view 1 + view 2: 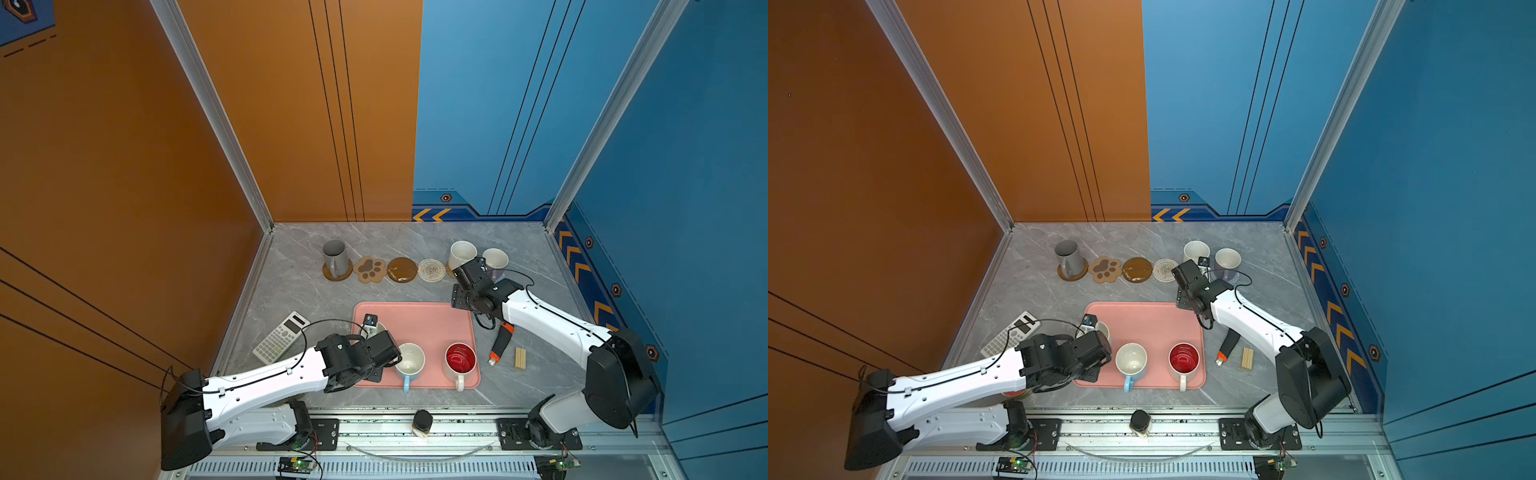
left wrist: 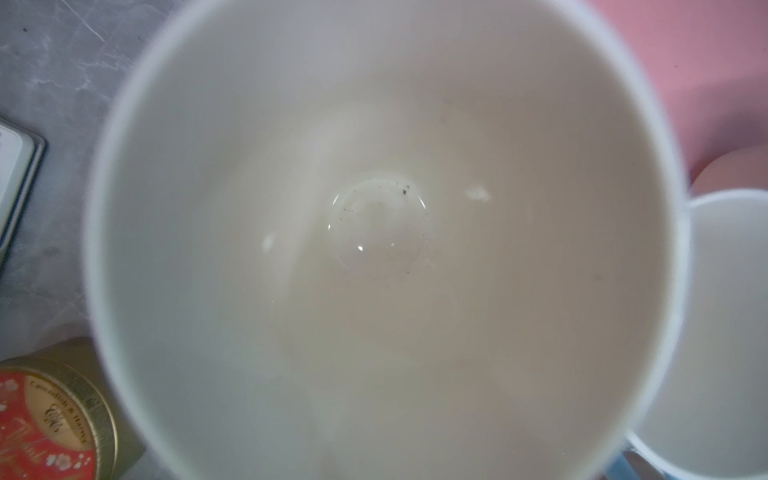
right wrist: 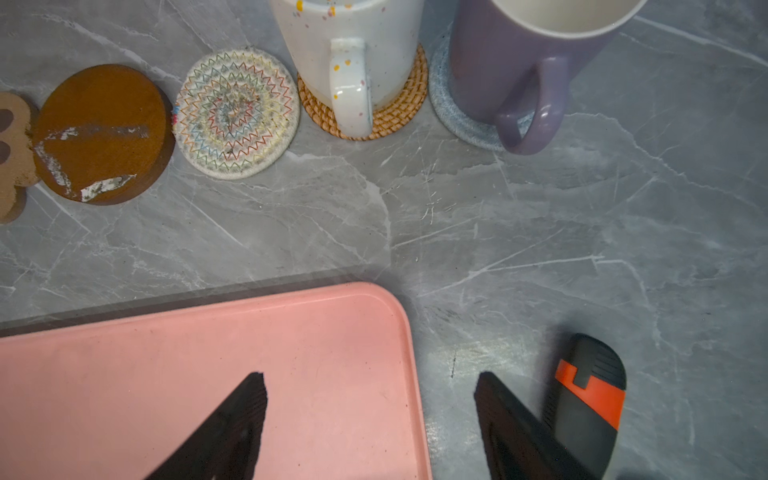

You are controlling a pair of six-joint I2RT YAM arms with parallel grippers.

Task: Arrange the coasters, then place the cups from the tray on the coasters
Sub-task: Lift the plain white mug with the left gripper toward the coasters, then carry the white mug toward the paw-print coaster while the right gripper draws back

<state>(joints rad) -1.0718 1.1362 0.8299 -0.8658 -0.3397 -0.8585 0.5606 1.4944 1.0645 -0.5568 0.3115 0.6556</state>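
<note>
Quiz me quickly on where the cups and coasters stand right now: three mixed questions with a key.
1. How many cups stand on the tray?
2. True or false: the paw coaster carries a cup.
3. Which cup sits on the rattan coaster? A grey, B speckled, C purple.
Key: 1. Two: blue cup, red-lined cup. 2. False, it is bare. 3. B, the speckled cup.
</note>
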